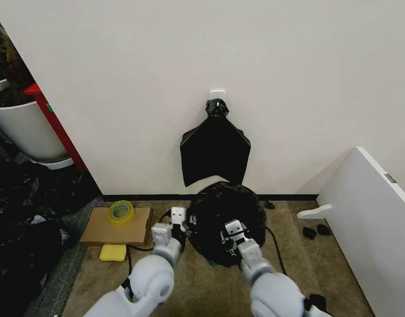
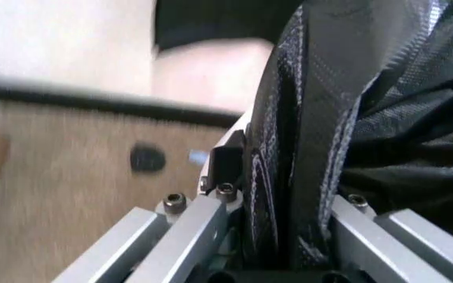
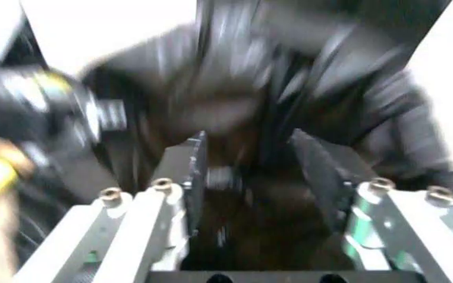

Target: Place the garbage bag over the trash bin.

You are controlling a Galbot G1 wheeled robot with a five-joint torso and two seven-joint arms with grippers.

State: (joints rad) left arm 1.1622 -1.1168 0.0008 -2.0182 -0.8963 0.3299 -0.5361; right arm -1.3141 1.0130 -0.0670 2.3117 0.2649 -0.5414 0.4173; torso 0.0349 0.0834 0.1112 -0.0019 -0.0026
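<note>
**Bag already over bin; both grippers at the film**

The wall (image 1: 288, 79), plain and pale, is seen behind the work, w/ a flat matte bag (image 1: 216, 150) hung from a hook. Floor (image 1: 209, 290) is brownish carpet. A white board (image 1: 371, 205) leans at the right.

The bag (image 1: 227, 214), thin glossy black film, heavily wrinkled, is spread open, mouth up, near the wall, directly ahead; the bin is judged to be under it, mostly covered, so its rim can't be checked. Step in hand, as judged: pulling/settling the film down the bin's sides. Next move would call for an even tug on both sides w/o tearing the film or tipping the light bin.

Left gripper (image 1: 179, 221) is at the bag's left edge; in left wrist view a fold of the bag (image 2: 305, 147) is clamped between its jaws. Right gripper (image 1: 234, 235) is at the bag's front; its fingers (image 3: 193, 171) stand apart w/ the bag (image 3: 242, 106) ahead, nothing pinched as far as can be told.

Smaller items at left: a flat cardboard piece (image 1: 113, 231), a yellow tape roll (image 1: 121, 211) on it, a yellow sponge (image 1: 113, 252) beside it.
</note>
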